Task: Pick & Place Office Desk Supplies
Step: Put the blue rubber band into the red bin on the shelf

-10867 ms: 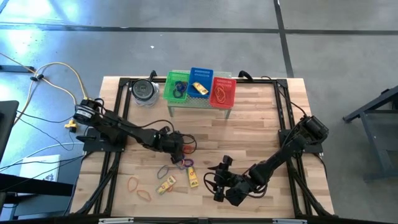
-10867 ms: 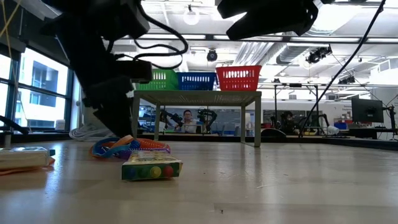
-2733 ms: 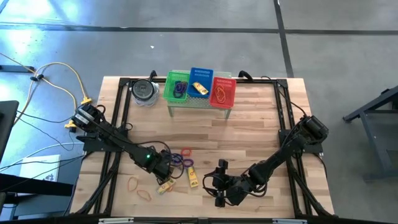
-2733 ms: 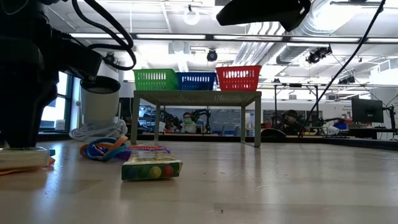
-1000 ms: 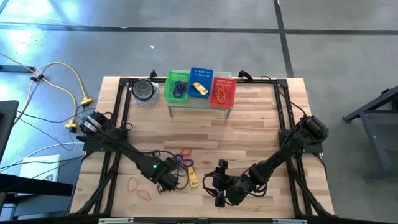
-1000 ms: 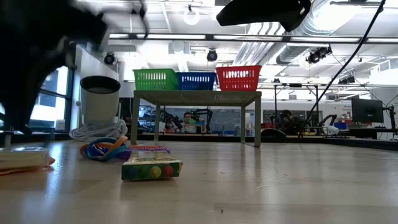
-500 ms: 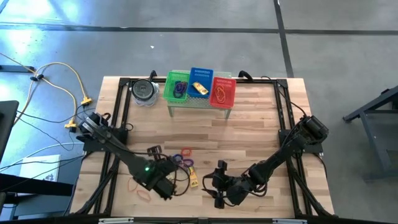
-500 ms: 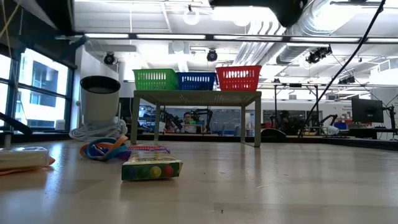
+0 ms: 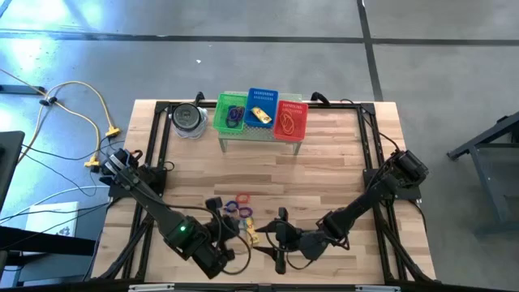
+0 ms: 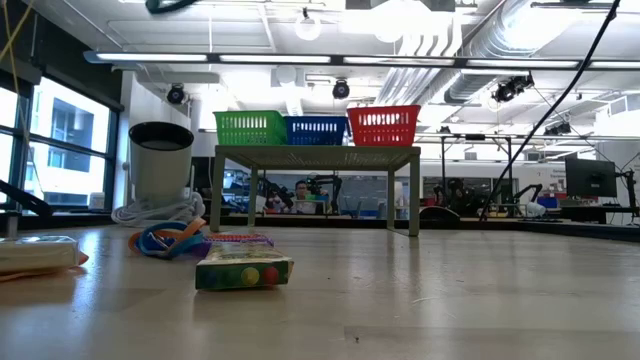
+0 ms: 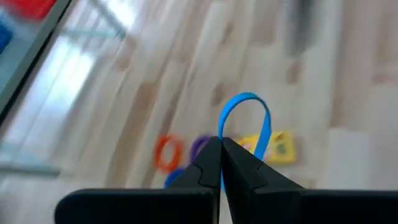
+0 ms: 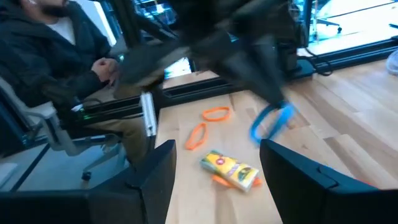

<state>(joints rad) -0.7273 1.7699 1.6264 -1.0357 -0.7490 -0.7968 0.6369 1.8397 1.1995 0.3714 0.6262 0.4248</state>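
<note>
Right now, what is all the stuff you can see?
baskets: three, green, blue, red, on a stand at the table's back
tin: one, grey, beside the green basket
loop pile: several, red, purple, blue, mid-table
orange loops: two, front left
yellow packs: two, front
people: two, one seated by the table, one far behind the stand
left gripper: shut on a blue loop
right gripper: open, front

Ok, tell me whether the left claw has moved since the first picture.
Yes. The left claw, shut on a blue loop, has gone from mid-table to the near edge, farther from the green basket.
</note>
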